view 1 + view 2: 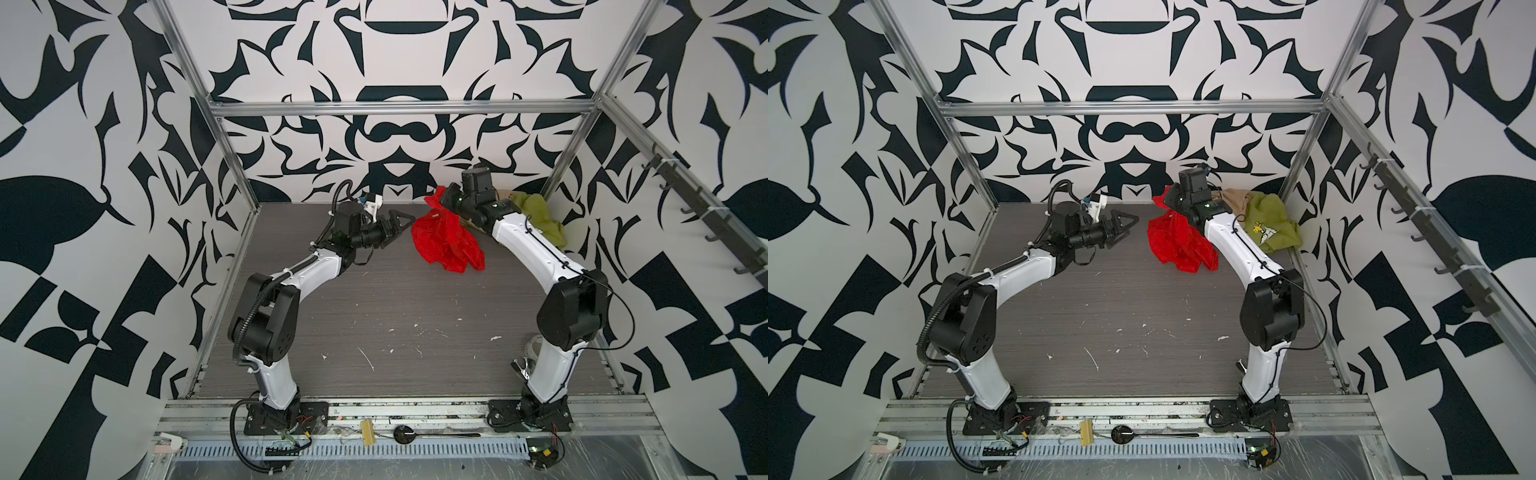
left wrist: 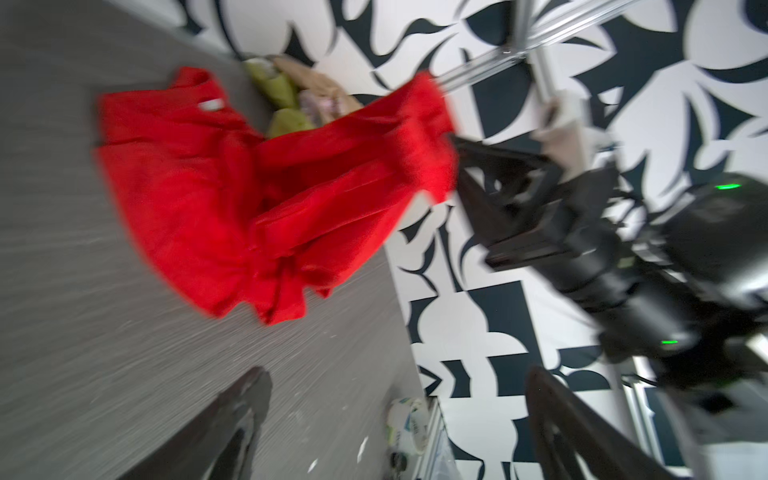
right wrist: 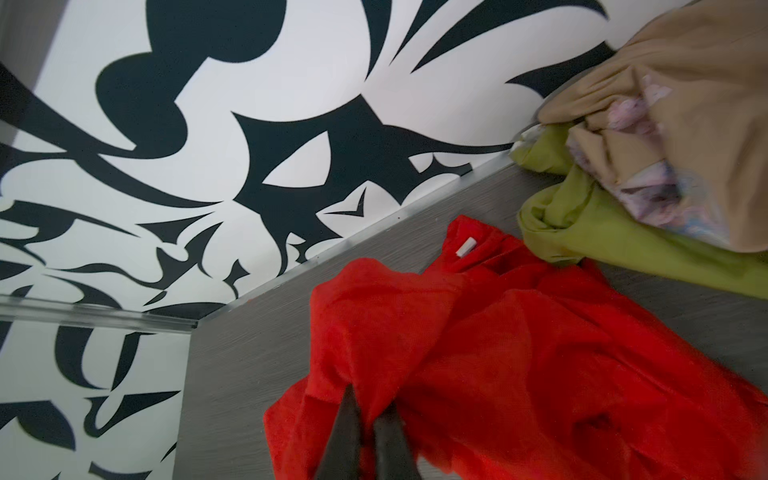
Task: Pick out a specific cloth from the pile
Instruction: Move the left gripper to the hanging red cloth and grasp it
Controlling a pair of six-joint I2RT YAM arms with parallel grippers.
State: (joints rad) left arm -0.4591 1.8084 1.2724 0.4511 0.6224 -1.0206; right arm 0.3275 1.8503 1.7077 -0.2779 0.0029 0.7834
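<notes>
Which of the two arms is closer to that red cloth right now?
Right. The right gripper is shut on the red cloth, holding one end up; the left gripper hangs open just beside it, not touching.

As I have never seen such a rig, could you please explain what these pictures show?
Two robot arms stand at a grey table. Two pictures look down from overhead; the other two come from cameras on each arm's wrist. The right gripper is shut on a red cloth, holding one edge up while the rest lies on the table. The left gripper is open and empty, beside it. A green shirt and a beige garment lie heaped in the far right corner.
</notes>
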